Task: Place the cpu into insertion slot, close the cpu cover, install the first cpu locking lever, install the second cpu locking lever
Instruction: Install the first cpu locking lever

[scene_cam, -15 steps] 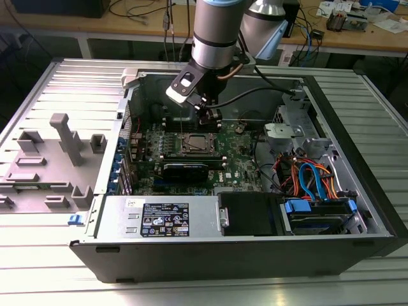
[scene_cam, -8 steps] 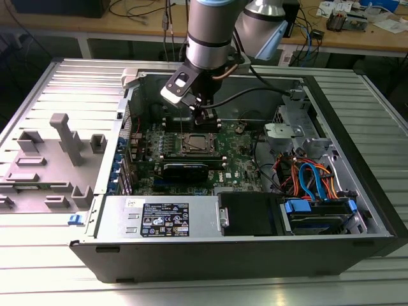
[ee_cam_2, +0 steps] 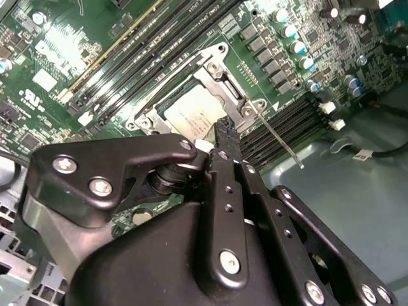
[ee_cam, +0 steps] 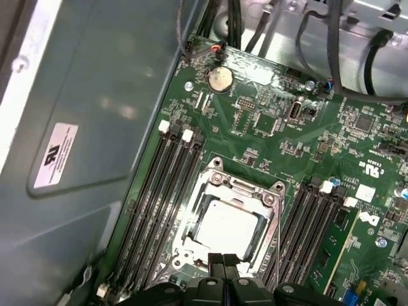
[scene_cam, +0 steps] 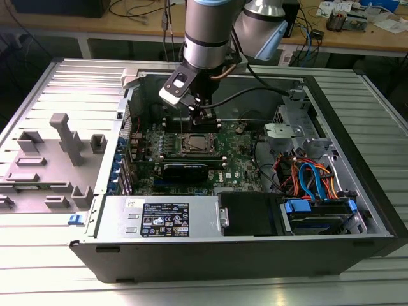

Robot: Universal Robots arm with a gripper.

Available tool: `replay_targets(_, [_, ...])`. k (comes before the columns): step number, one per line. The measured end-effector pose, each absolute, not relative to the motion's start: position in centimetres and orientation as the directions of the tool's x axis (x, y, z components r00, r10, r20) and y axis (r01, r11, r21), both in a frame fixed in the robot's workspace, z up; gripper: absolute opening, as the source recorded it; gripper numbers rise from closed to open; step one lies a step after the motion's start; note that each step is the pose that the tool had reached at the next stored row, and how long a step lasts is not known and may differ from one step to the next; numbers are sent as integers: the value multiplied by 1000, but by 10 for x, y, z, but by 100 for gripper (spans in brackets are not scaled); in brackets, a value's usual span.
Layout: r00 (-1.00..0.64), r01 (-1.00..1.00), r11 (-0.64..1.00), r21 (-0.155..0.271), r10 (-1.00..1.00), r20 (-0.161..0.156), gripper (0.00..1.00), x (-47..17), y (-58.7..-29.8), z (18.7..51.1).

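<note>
Starting big: one ribbed metal surface [scene_cam: 38, 268] carries one open computer case [scene_cam: 255, 258], and one grey plastic fixture [scene_cam: 64, 153] sits at 9 o'clock from the case in the exterior view. One grey arm [scene_cam: 205, 32] drops in from 12 o'clock. Inside the case there is one power supply [scene_cam: 159, 220] with a label, at 6 o'clock from the socket, and one green board [ee_cam: 268, 146].

One insertion slot [scene_cam: 194, 145] lies near the middle of the exterior view, square and dark with a silvery rim. Long black memory slots [ee_cam: 162, 197] run along two of its sides.

One cpu cover [ee_cam: 245, 188], a thin shiny metal frame with a square cut-out, lies flat on the slot. One cpu [ee_cam: 226, 228] sits in the slot, flat and square. Its dull silver-grey top shows through the cut-out.

One claw [ee_cam: 224, 260] is black, its two tips pressed together with nothing between them. It hangs just beside the cover's edge, at 12 o'clock from the slot in the exterior view. Whether it touches the cover, I cannot tell.

One thin lever rod [ee_cam_2: 280, 143] juts out from a corner of the socket, over the memory slots. One coin cell [ee_cam: 221, 79] sits on the board, well apart from the socket.
</note>
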State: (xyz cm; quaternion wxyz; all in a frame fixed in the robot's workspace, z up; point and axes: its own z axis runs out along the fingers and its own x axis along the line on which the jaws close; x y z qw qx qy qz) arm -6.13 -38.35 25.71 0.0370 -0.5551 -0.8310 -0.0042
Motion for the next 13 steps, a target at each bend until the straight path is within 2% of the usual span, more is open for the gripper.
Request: replay_targets(13, [-554, 830, 556, -34, 830, 66, 11, -63, -384, 257])
